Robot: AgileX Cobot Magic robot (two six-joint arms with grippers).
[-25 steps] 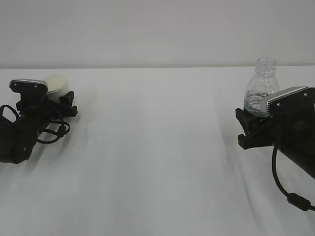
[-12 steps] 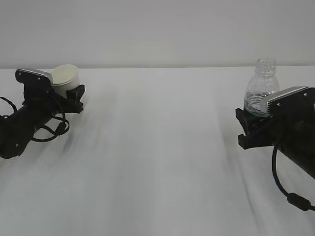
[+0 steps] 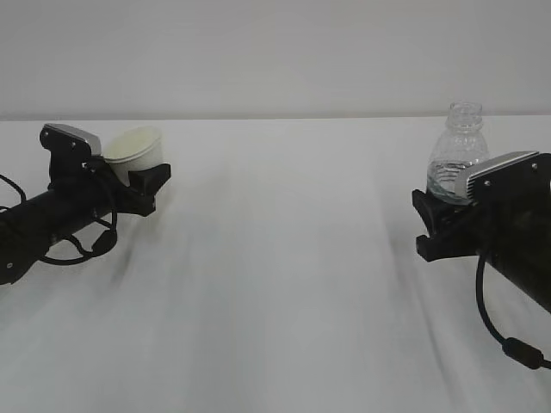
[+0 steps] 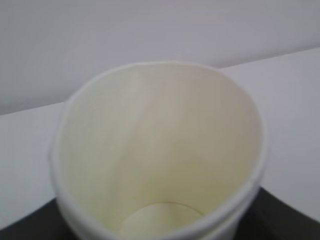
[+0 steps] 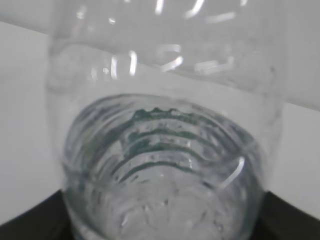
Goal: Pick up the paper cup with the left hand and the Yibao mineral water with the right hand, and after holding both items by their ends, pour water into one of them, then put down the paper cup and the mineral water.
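- Left claw (image 3: 142, 182) is closed on the small white tapered paper cup (image 3: 135, 145), gripping low on its body; the cup sits tilted in the grip above the white table (image 3: 275, 284), its rolled rim leaning toward the left arm.
- Right claw (image 3: 441, 225) is clamped round the lower part of the small clear ribbed plastic water bottle (image 3: 456, 155), which stands upright and capless at the right of the table, well apart from the cup.
- To do this step well, I judge that the cup should be levelled so its mouth faces up, then the two brought together before the bottle is tipped slowly, neck over the rim.
- Grip on the thin cup wall should stay gentle, lest it crush.
- Hidden: both claws' fingertips, the bottle's base and label, and whether either thing touches the table. Both wrist views are blurred; the water level is hard to read.
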